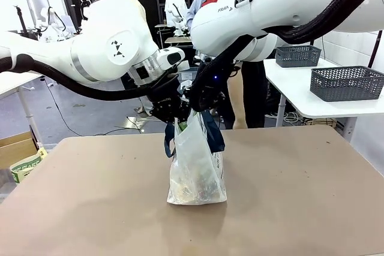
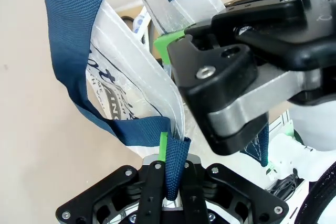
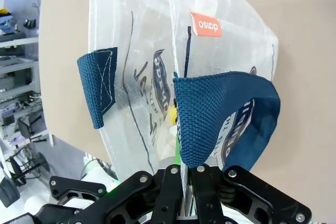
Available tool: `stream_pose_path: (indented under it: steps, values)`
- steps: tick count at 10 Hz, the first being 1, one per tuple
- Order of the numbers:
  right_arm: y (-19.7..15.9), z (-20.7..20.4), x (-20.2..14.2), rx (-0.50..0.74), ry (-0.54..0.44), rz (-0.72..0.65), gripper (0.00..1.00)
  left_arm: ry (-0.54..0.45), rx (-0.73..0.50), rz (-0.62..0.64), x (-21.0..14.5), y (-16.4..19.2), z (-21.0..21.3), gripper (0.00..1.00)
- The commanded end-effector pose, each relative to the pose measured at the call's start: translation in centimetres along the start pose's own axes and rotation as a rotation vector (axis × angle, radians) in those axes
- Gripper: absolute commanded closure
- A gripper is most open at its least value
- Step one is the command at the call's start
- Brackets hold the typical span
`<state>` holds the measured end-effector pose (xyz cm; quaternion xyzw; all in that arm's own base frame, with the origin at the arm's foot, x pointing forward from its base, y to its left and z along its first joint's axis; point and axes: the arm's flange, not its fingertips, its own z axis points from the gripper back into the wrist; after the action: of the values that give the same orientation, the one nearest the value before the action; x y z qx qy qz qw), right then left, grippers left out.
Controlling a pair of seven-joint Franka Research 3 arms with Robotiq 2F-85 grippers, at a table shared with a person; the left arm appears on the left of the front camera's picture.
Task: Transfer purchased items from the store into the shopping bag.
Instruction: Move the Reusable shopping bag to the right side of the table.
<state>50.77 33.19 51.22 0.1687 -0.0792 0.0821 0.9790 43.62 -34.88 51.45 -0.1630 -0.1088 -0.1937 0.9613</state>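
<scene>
A tan bench (image 1: pixel 300 202) is carrying the shopping bag (image 1: pixel 195 169), which is standing upright near its middle, base resting on the surface. Off to the right, a white bench (image 1: pixel 291 85) is bearing one dark grey mesh basket (image 1: pixel 347 82) near its front and another basket (image 1: pixel 298 56) farther back.

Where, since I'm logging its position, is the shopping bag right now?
In the front view the shopping bag stands on the middle of the table, its top held from above by the left gripper and the right gripper.
</scene>
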Motion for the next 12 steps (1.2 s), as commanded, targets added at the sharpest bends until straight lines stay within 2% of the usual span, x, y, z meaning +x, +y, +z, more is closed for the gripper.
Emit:
stream_pose_path:
  steps: [1, 6, 7, 11, 12]
  values:
    - [0.0, 0.01, 0.01, 0.001, -0.001, 0.0, 1.0, 0.0, 0.001, -0.001, 0.01, 0.02, 0.0, 1.0]
    - [0.21, -0.36, 0.34, 0.029, -0.004, -0.013, 1.0, -0.025, 0.002, 0.003, 0.19, -0.49, 0.31, 1.0]
    - [0.24, -0.4, 0.38, 0.033, -0.002, -0.012, 1.0, -0.026, -0.022, 0.012, 0.05, -0.36, 0.4, 0.84]
    - [0.19, -0.38, 0.46, 0.032, -0.01, -0.024, 1.0, -0.047, -0.095, 0.012, -0.26, -0.13, 0.67, 0.04]
    - [0.14, -0.38, 0.54, 0.031, -0.012, -0.031, 1.0, -0.05, -0.127, 0.019, -0.31, 0.0, 0.71, 0.0]
